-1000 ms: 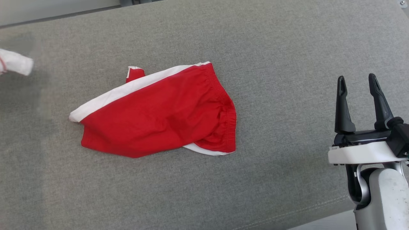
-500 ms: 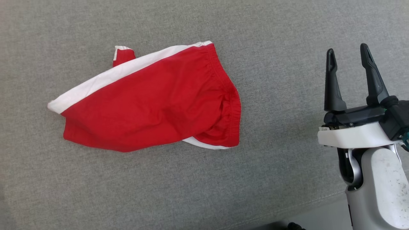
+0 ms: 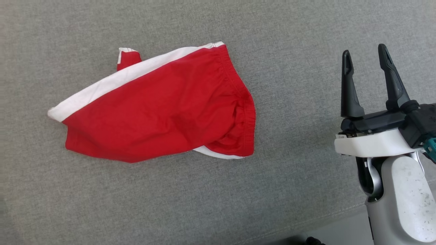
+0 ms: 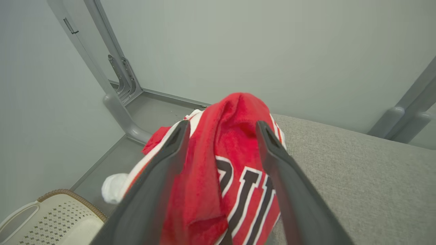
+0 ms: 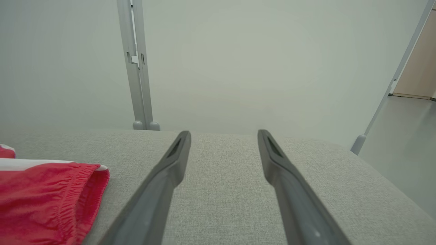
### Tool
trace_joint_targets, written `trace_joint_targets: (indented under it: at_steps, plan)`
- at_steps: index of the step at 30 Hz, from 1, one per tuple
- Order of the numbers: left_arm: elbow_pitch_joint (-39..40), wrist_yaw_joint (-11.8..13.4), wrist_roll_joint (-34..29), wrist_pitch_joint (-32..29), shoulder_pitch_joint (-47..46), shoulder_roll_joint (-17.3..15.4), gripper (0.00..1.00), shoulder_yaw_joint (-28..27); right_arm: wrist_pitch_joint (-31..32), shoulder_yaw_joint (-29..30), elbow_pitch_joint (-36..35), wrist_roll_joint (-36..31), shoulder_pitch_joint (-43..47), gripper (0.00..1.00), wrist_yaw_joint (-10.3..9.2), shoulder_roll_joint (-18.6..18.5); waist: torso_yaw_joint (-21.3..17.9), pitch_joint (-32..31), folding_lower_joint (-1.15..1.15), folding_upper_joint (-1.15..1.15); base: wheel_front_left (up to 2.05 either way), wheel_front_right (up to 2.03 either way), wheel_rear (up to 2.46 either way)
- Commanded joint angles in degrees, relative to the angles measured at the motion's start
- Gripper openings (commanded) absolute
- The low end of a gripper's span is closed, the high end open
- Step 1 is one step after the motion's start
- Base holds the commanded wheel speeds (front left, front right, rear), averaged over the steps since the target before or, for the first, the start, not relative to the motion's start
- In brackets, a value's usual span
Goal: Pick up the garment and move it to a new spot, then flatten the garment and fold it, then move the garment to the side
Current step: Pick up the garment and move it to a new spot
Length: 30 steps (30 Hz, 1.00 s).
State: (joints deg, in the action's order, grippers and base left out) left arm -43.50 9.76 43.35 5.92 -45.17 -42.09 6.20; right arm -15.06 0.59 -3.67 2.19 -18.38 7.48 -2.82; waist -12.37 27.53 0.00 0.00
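Wide-spread, both claws grip nothing. The left gripper (image 4: 223, 124) points at the red jersey (image 4: 238, 112), heaped at the grey fabric surface's (image 3: 306, 190) edge. The right gripper (image 3: 364, 50) hovers near its front right corner. Red shorts (image 3: 163, 109) lie mid-surface. Pale walls and grey frame posts (image 4: 112, 88) surround it, and a cream basket (image 4: 51, 221) sits on the floor.

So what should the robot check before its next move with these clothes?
1. Right gripper open: ok.
2. Right gripper apart from the red shorts: ok.
3. Shorts uncovered on the grey cushion: ok.
4. Shorts flat: not ok, rumpled.
5. Left gripper open: ok.
6. Red jersey released: ok.
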Motion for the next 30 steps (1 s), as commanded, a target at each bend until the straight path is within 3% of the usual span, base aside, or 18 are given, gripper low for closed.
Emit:
trace_joint_targets:
  at_steps: [1, 10, 21, 30]
  plan:
    - [0.4, -0.6, 0.1, 0.8, 0.9, 0.3, 1.00, 0.3, -0.2, 0.0, 0.4, -0.3, 0.3, 1.00, 0.02, -0.1, 1.3, -2.3, 0.00, 0.00, 0.00, 0.00, 0.00]
    - [7.8, -3.3, -1.2, 5.1, 6.5, 3.2, 1.00, 3.0, -0.2, 0.6, 3.0, -0.6, 3.9, 1.00, 0.01, -0.1, 5.0, -10.9, 0.00, 0.00, 0.00, 0.00, 0.00]
    - [22.6, -0.5, -3.2, 8.5, 23.2, 11.4, 1.00, 7.2, -0.2, 0.4, 5.7, 0.0, 10.3, 1.00, 0.01, -0.1, 7.4, -19.8, 0.00, 0.00, 0.00, 0.00, 0.00]
    - [29.0, 2.0, -6.5, 9.3, 33.4, 18.0, 1.00, 9.8, -0.2, -1.0, 7.8, 1.2, 13.2, 1.00, 0.02, -0.1, 8.0, -22.6, 0.00, 0.00, 0.00, 0.00, 0.00]
